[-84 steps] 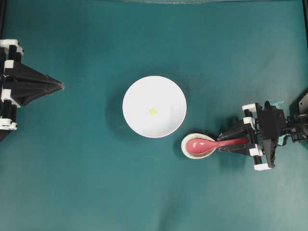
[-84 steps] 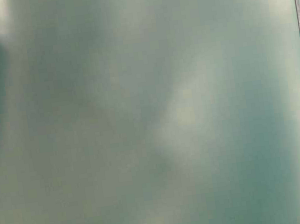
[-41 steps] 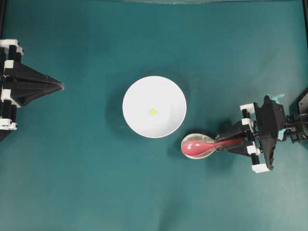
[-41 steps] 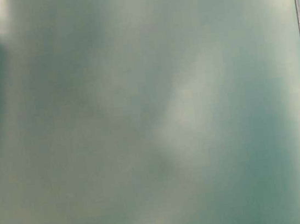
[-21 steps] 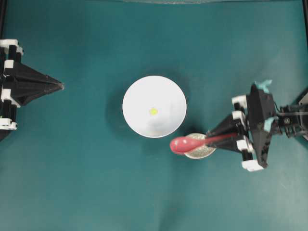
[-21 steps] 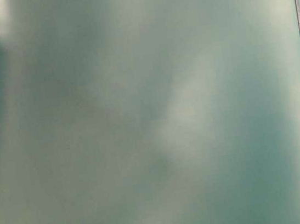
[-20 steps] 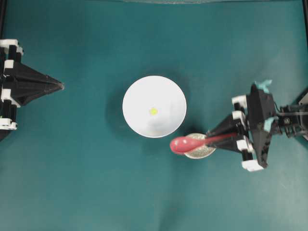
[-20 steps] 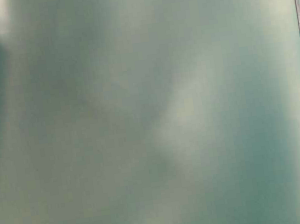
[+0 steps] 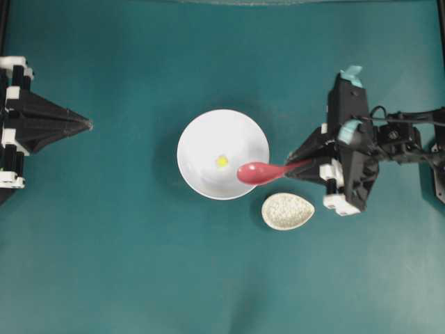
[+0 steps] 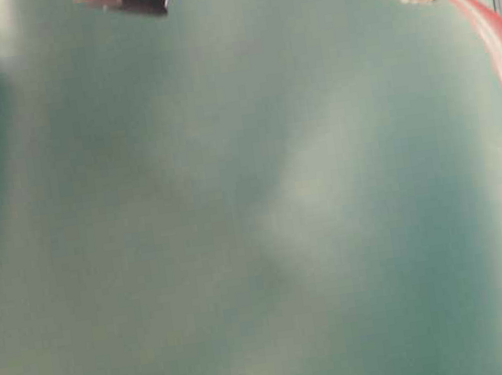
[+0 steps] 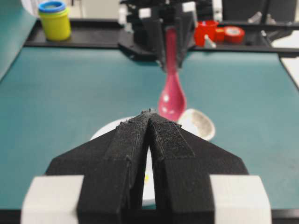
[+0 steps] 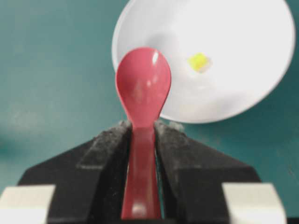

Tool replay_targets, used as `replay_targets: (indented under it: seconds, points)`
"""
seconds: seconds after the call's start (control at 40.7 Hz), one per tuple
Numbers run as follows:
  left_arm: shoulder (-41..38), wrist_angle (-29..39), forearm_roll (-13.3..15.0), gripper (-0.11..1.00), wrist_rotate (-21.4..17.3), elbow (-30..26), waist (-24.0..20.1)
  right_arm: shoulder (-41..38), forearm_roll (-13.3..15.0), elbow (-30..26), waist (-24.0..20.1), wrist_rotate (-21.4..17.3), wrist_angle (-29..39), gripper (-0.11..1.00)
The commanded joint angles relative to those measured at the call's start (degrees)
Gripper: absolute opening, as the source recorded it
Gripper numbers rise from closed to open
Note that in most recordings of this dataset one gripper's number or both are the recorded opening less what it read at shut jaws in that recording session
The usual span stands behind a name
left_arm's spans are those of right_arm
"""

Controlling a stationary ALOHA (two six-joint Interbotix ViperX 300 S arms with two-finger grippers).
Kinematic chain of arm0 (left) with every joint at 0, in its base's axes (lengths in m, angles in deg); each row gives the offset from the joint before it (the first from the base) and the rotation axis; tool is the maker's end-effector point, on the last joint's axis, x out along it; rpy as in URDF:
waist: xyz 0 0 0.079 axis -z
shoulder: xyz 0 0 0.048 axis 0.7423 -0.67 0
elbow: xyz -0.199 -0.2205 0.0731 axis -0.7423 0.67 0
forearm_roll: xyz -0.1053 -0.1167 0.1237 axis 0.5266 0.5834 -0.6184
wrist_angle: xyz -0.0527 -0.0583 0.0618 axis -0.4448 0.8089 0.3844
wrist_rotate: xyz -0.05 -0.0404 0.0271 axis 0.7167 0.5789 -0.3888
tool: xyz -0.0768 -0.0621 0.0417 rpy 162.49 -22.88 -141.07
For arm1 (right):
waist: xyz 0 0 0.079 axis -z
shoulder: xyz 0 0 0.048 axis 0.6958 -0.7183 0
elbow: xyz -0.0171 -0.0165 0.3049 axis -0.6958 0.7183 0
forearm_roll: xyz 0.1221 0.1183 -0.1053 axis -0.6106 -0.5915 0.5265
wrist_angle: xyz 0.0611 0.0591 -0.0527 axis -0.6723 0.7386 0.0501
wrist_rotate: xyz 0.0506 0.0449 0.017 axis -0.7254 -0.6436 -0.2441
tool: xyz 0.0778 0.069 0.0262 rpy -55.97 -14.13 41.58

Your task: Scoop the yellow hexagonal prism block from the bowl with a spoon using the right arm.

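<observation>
Yellow and tiny, the block point(image 9: 221, 161) lay near the middle of the white bowl point(image 9: 201, 136), alone in it. Just right of it, the pink-red spoon point(image 9: 256, 172) hung with its scoop over the bowl's right rim, apart from the block, nothing between them. The right gripper point(image 9: 295, 167) pinched the spoon's handle between its fingers point(image 12: 105, 154). A speckled spoon rest point(image 9: 287, 211) sat empty just beside the bowl's lower right. Far left, well apart, the left gripper point(image 9: 87, 125) had its jaws pressed together on nothing.
</observation>
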Motion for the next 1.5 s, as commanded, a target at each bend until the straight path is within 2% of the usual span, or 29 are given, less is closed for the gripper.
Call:
replay_targets:
  seconds: [0.0, 0.196, 0.638, 1.473]
  points:
    - [-0.35, -0.26, -0.18, -0.01, 0.0, -0.97, -0.09, -0.18, 0.18, -3.6, 1.41, 0.09, 4.13, 0.24]
    - [-0.35, -0.26, -0.18, -0.01, 0.0, -1.05, -0.09, -2.9, 1.14, -7.82, 3.6, -0.09, 11.25, 0.24]
    - [-0.35, -0.26, -0.18, -0.01, 0.0, -0.97, -0.09, -11.6, 3.87, -16.0, 4.83, -0.09, 19.07, 0.24]
    - [-0.18, -0.44, -0.18, -0.01, 0.18, -1.05, -0.09, -19.95, 3.78, -17.05, 4.75, -0.53, 17.58, 0.24]
